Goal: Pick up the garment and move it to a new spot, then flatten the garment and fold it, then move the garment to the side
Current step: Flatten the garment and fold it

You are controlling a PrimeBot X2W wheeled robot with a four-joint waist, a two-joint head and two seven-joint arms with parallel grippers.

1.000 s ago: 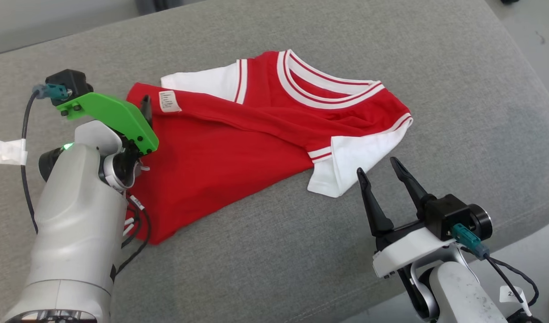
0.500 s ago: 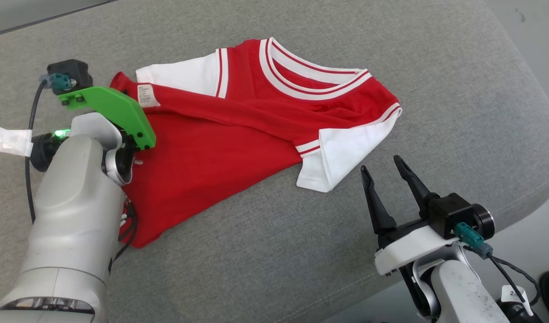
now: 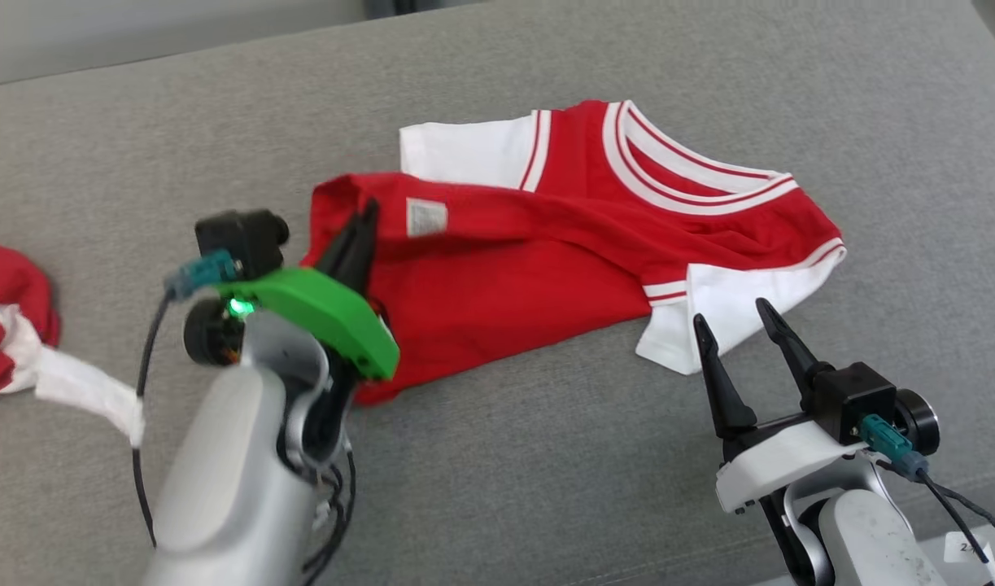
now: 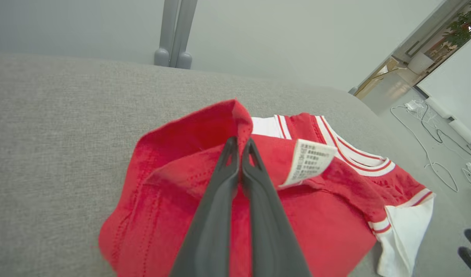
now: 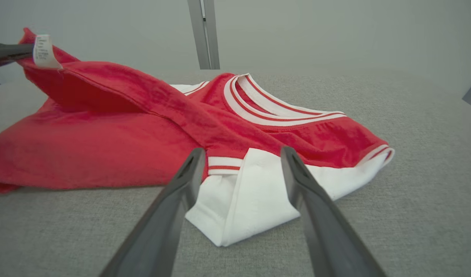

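Observation:
A red garment (image 3: pixel 546 268) with white sleeves and a striped collar lies on the grey cushion (image 3: pixel 546 488). My left gripper (image 3: pixel 371 209) is shut on the garment's left hem corner beside its white label (image 3: pixel 426 217), and that corner is raised off the cushion. In the left wrist view the closed left gripper (image 4: pixel 240 142) pinches a red fold of the garment (image 4: pixel 327 215) beside the label (image 4: pixel 310 161). My right gripper (image 3: pixel 731 313) stands open just short of the white sleeve (image 3: pixel 713 313). The right wrist view has that gripper (image 5: pixel 243 151) apart, with the sleeve (image 5: pixel 250 200) lying between its fingers, untouched.
Another red and white cloth (image 3: pixel 9 325) lies at the cushion's left edge. The cushion's front edge runs near my right arm at the lower right. A metal post (image 4: pixel 175 34) stands behind the cushion, and cables (image 4: pixel 431 146) lie on the floor beyond.
My left gripper has shut on the garment's left hem corner and lifted it. The head camera has shifted, bringing the other cloth into view. The right gripper stays open.

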